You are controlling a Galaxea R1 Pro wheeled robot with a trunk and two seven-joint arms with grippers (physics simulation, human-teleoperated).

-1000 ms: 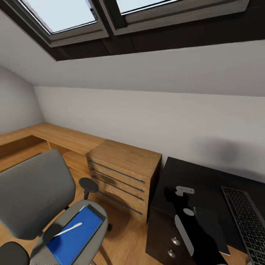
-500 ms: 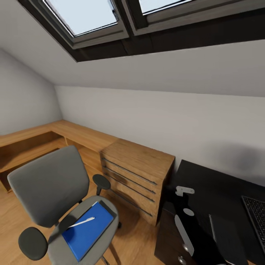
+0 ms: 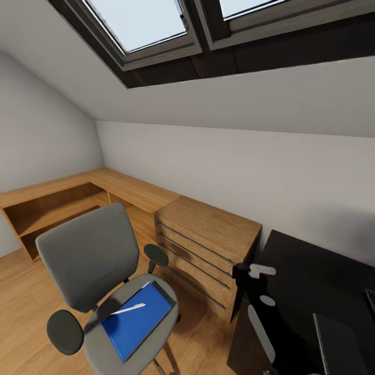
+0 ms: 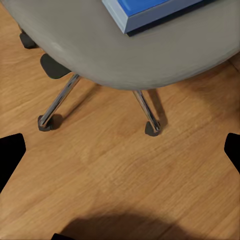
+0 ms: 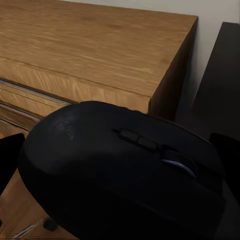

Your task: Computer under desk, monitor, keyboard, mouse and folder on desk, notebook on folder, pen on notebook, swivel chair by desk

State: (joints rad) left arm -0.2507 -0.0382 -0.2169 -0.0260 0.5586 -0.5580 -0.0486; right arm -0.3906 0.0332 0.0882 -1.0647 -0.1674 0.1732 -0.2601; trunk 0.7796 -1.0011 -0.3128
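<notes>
No brand, label or writing legible on anything.

Right arm (image 3: 265, 333): black with white panels, reaching forward and up along the near edge of the black bench (image 3: 312, 276). Right claw (image 5: 125, 195) pinching a black mouse (image 5: 120, 180), scroll wheel and buttons facing the right wrist camera, with the wooden drawer unit (image 3: 208, 245) behind it.

Left claw (image 4: 120, 150): black fingertips (image 4: 10, 155) at opposite edges of the left wrist view, spread apart, nothing between them; hangs over the wood floor (image 4: 125, 170) below the seat.

Swivel chair (image 3: 83, 255): on the floor, apart from the bench, beside the low wooden shelving (image 3: 47, 203). Blue folder (image 3: 136, 320) flat on the seat; dark grey notebook (image 3: 165, 293) on the black bench; whitish pen (image 3: 128, 309) lying across the folder.
</notes>
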